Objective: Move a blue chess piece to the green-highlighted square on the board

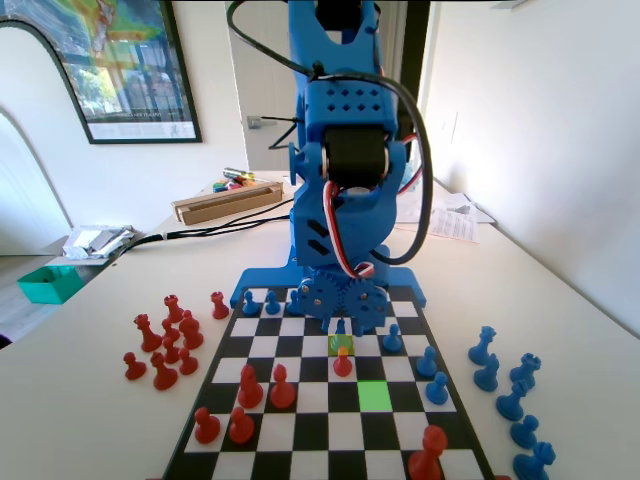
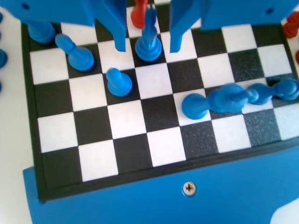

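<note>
Wrist view: tool [image 2: 148, 45] closing, straddling one blue chess piece [image 2: 148, 44]; one green-highlighted square [image 1: 374, 395] bare.

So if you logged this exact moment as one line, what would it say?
gripper: closing, jaws either side of blue chess piece | piece: on board, not lifted | green square: empty | step: grasp pending

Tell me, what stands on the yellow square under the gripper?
A blue chess piece stands there, between the closing gripper's two jaws, which do not touch it yet. In the fixed view the piece shows between the jaws, and the piece's base covers part of the yellow square.
</note>
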Controlling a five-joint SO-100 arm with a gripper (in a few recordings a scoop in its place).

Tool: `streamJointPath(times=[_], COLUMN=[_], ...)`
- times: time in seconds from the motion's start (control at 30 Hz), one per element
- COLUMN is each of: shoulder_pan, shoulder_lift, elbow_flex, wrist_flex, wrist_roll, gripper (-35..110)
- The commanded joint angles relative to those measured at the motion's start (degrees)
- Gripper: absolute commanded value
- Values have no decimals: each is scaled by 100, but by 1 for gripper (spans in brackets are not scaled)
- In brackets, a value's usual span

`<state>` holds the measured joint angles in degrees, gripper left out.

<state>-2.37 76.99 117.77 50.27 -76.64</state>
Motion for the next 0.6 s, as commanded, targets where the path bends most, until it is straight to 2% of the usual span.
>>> streamJointPath(times=[0.0, 0.57], shoulder_pan=[-26, 0], shoulder_lift=[167, 167], elbow_flex=[-272, -308], wrist_flex=[-9, -9], wrist_roll=[-88, -158], gripper=[11, 8])
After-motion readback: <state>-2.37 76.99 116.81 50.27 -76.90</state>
